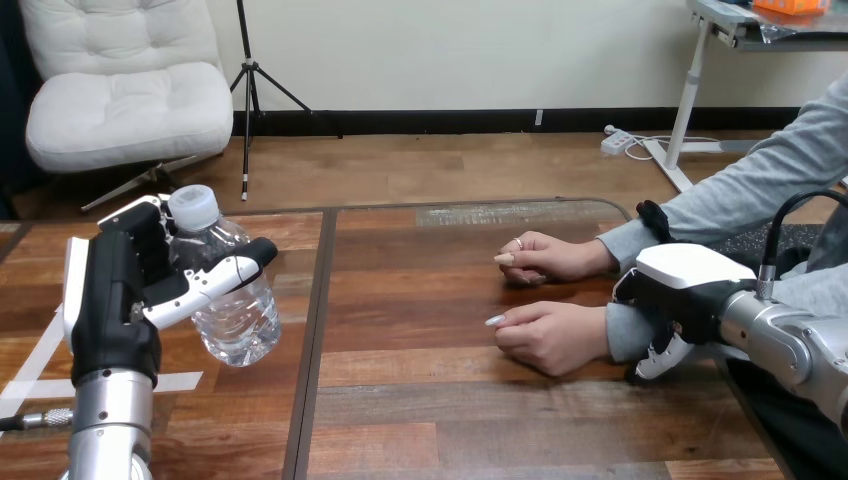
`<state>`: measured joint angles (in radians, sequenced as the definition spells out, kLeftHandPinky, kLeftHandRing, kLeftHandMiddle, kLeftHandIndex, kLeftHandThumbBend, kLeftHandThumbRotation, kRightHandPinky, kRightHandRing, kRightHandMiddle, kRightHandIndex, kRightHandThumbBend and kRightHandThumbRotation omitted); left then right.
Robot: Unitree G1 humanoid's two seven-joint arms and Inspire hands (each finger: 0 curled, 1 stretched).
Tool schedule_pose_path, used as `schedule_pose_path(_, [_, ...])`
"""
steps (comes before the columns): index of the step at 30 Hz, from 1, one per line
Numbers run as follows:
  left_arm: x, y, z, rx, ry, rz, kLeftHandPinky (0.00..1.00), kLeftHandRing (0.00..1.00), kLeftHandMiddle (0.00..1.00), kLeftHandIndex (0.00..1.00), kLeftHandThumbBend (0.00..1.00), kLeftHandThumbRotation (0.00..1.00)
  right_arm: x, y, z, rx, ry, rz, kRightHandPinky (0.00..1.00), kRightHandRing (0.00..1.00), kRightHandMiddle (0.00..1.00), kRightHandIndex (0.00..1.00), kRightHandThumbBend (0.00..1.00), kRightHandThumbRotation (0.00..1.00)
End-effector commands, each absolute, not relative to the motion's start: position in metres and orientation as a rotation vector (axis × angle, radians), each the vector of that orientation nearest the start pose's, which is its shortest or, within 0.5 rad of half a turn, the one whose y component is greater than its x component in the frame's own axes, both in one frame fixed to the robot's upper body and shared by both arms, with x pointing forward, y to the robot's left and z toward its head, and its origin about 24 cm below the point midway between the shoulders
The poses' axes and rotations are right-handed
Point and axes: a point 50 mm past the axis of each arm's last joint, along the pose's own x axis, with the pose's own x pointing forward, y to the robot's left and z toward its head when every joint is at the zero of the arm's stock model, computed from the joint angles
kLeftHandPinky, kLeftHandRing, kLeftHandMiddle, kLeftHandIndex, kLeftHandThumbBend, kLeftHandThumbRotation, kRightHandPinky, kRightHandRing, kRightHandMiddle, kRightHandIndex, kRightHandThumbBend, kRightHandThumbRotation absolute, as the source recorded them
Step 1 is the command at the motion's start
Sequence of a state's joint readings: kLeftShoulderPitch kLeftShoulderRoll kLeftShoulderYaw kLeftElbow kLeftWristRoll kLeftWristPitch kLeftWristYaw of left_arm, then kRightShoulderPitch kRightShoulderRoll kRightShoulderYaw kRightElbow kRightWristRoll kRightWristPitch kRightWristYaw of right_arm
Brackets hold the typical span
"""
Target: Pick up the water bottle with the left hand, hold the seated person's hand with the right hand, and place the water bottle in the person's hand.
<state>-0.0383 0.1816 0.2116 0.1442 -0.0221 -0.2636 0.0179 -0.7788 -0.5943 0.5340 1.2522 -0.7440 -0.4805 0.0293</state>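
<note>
The left hand points level, forward from its raised forearm, clasped round the water bottle with the cap up, seemingly ready to carry it across. The right hand sits back-upward against the sleeve just behind the person's nearer hand, probably to steady it; I cannot tell whether it grips. Beyond it the person's farther hand rests on the table.
</note>
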Motion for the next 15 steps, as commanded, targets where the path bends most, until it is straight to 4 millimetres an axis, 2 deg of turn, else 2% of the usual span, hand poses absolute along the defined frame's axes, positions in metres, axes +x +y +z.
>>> schedule_pose_path(1, [0.2596,0.2321,0.0803,0.17,-0.304,0.207,0.27,0.34,0.39,0.39,0.69,0.0,0.3594,-0.2425,0.0598,-1.476,0.142,0.491,0.43,0.47,0.52,0.54,0.6,0.02])
schedule_pose_path(15, [0.2593,0.2319,0.0811,0.172,-0.31,0.204,0.27,0.34,0.39,0.39,0.69,0.0,0.3594,-0.2423,0.0605,-1.465,0.138,0.492,0.38,0.43,0.48,0.51,0.51,0.04])
